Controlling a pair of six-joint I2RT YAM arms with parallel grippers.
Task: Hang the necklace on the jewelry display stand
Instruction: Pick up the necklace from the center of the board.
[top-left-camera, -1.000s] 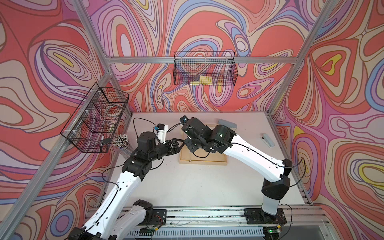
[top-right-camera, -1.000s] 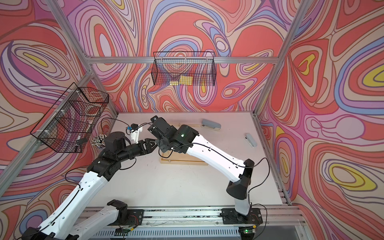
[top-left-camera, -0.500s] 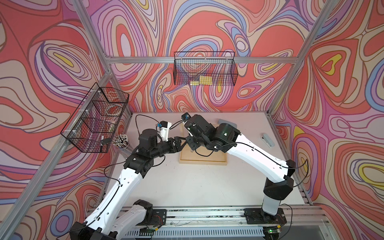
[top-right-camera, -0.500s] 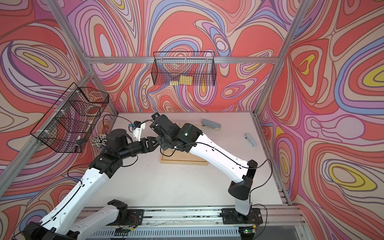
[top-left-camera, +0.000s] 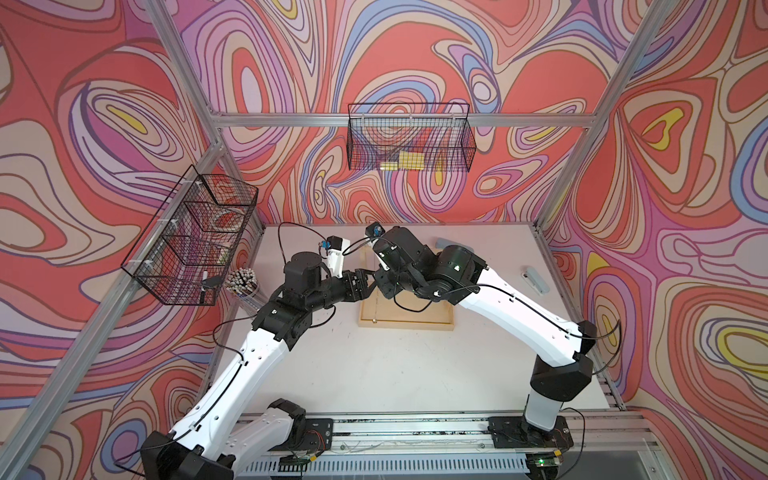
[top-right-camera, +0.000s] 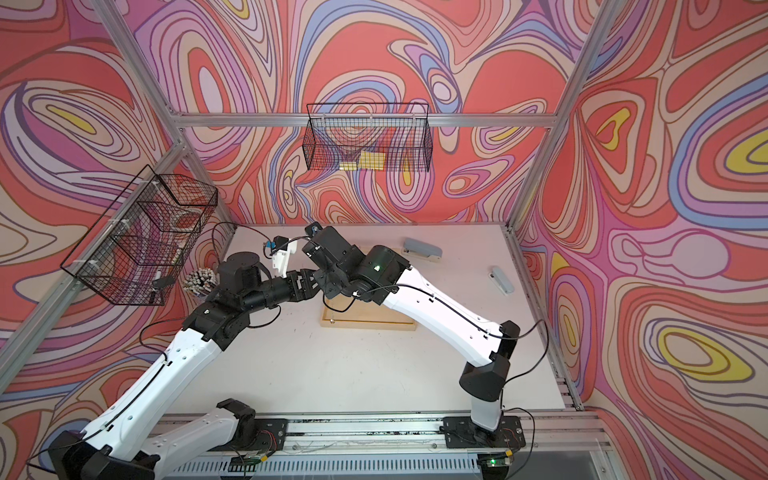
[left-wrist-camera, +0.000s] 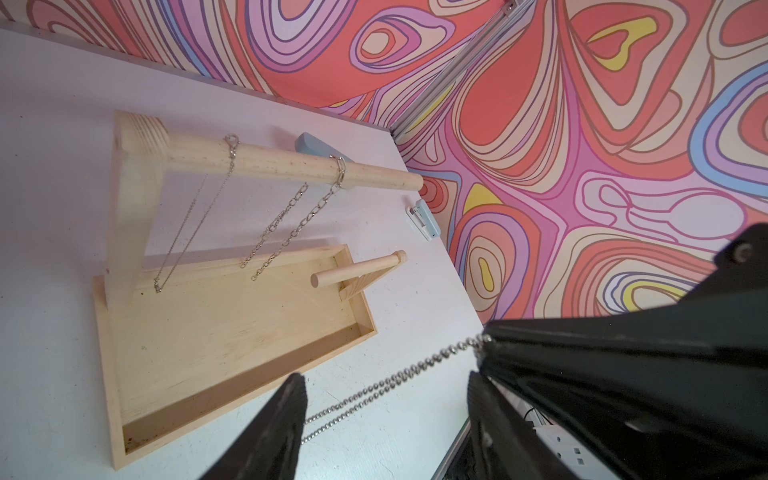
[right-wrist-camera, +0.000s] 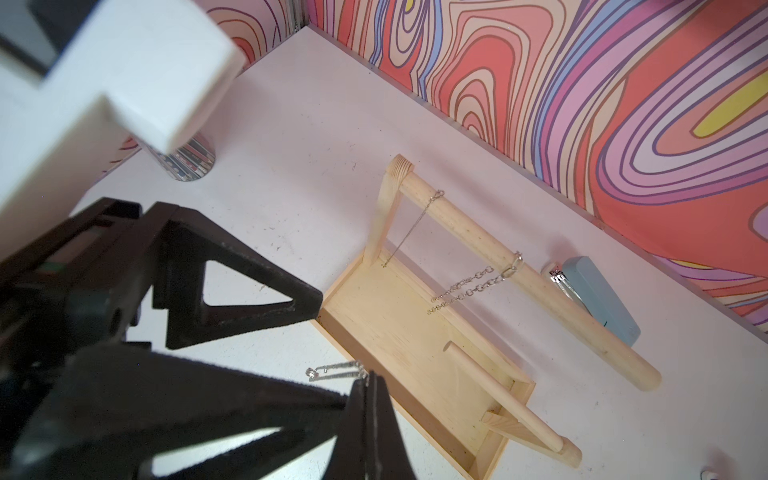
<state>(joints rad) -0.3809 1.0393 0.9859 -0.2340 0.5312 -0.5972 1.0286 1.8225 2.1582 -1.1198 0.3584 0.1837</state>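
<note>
Necklace (left-wrist-camera: 390, 380): beaded chain hanging in the air, just off the near rim of the jewelry display stand (left-wrist-camera: 124, 216), not yet on the crossbar (left-wrist-camera: 291, 166). The right end effector (right-wrist-camera: 365, 390) is pinched shut on one end. The left end effector (left-wrist-camera: 384, 399) has its jaws apart, and both strands hang free behind one finger; the jaws are likely to hold the loop open for the bar's free end. Tray (left-wrist-camera: 232, 332) bare, with two other chains (left-wrist-camera: 291, 224) dangling over it. Back wire basket (top-left-camera: 409, 120) holds yellow blocks (top-left-camera: 409, 160).
</note>
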